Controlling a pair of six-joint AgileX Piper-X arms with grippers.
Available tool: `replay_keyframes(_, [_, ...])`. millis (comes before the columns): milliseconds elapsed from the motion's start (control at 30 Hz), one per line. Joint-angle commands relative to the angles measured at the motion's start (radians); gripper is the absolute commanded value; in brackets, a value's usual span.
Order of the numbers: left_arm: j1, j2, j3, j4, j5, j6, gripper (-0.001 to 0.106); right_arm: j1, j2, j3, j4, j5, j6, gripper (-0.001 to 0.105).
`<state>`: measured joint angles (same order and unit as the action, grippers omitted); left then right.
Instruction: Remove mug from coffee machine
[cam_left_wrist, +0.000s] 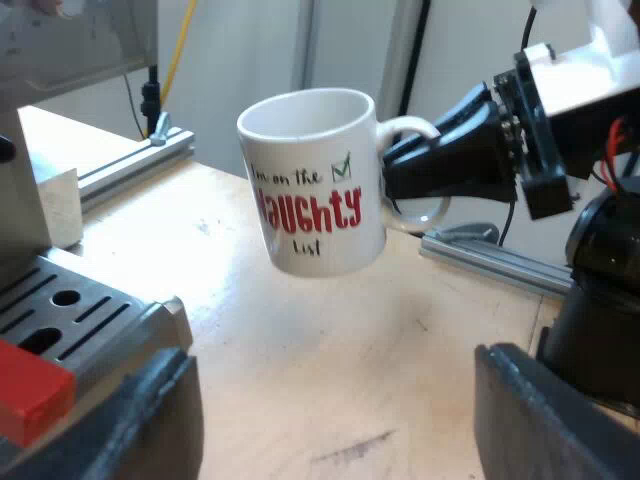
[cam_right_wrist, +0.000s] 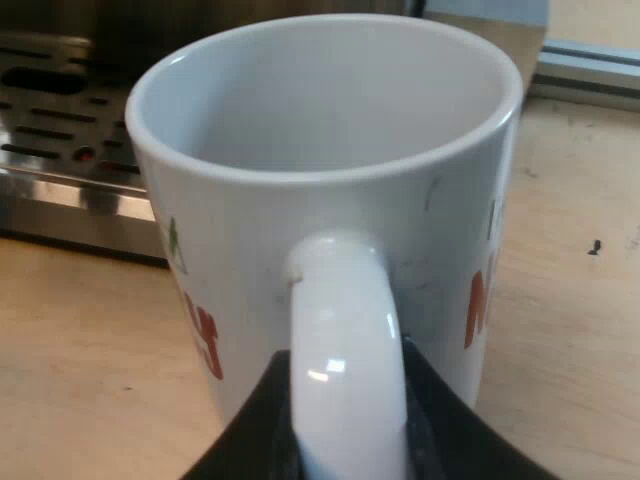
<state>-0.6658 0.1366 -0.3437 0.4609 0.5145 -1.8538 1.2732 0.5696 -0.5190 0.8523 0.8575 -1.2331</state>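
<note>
The right claw (cam_left_wrist: 400, 172) is clamped on the handle of the white mug (cam_left_wrist: 312, 185), one black finger on each side. It holds the mug mouth up in the air above the wooden bench (cam_left_wrist: 300, 370), near the espresso machine's drip tray (cam_left_wrist: 70, 300) but apart from it. The left claw (cam_left_wrist: 335, 415) has its fingers spread wide, gripping nothing

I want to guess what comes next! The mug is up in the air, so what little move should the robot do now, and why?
Probably lift the mug higher above the wooden table. The right gripper is shut on its handle, it hangs in the air clear of the machine's tray, and bare table lies beneath it.
</note>
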Motion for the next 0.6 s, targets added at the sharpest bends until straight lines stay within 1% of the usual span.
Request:
replay_keyframes(33, [-0.018,0.044,-0.008,-0.020,-0.011,-0.012,0.061,-0.001,-0.010,-0.013,0.007,0.093,0.042,0.000])
replay_keyframes(133, [-0.017,0.091,-0.008,-0.035,-0.011,-0.003,0.061,-0.001,-0.010,-0.013,0.028,0.165,0.048,0.000])
replay_keyframes(200, [-0.017,0.129,-0.008,-0.069,-0.009,-0.003,0.061,-0.001,-0.010,-0.013,0.028,0.210,0.048,0.000])
replay_keyframes(333, [-0.017,0.186,-0.008,-0.119,0.002,-0.003,0.061,-0.001,-0.010,-0.013,0.028,0.219,0.048,0.000])
replay_keyframes(400, [-0.017,0.208,-0.008,-0.135,0.026,-0.003,0.061,-0.004,-0.010,-0.013,0.028,0.228,0.048,0.000])
replay_keyframes(600, [-0.017,0.214,-0.008,-0.131,0.056,-0.003,0.061,-0.072,-0.010,-0.013,0.028,0.232,0.048,0.000])
